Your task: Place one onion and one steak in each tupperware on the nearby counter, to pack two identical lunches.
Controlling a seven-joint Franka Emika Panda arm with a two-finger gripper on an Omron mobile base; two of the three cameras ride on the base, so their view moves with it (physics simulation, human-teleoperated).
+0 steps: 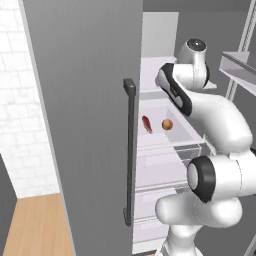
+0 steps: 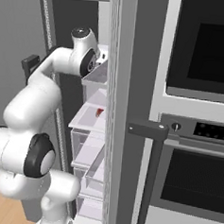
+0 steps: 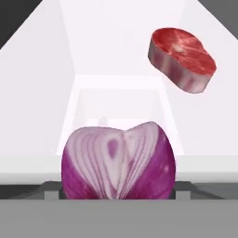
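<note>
A halved purple onion (image 3: 118, 162) sits pressed up close at the bottom centre of the hand view, exactly where my fingertips rise, and it hides them. My gripper is closed around this onion inside the fridge. A raw red steak (image 3: 182, 58) lies beyond it to the upper right on the same white shelf. On a lower fridge shelf lie a second steak (image 1: 146, 124) and a round orange-brown onion (image 1: 167, 124). My arm (image 1: 200, 105) reaches into the upper shelf. The tupperware and the counter are out of view.
The open grey fridge door (image 1: 85, 125) with its dark vertical handle (image 1: 130, 150) stands close on the left of the arm. Clear drawers (image 2: 90, 150) stack below the shelves. A built-in oven (image 2: 194, 176) is to the right of the fridge.
</note>
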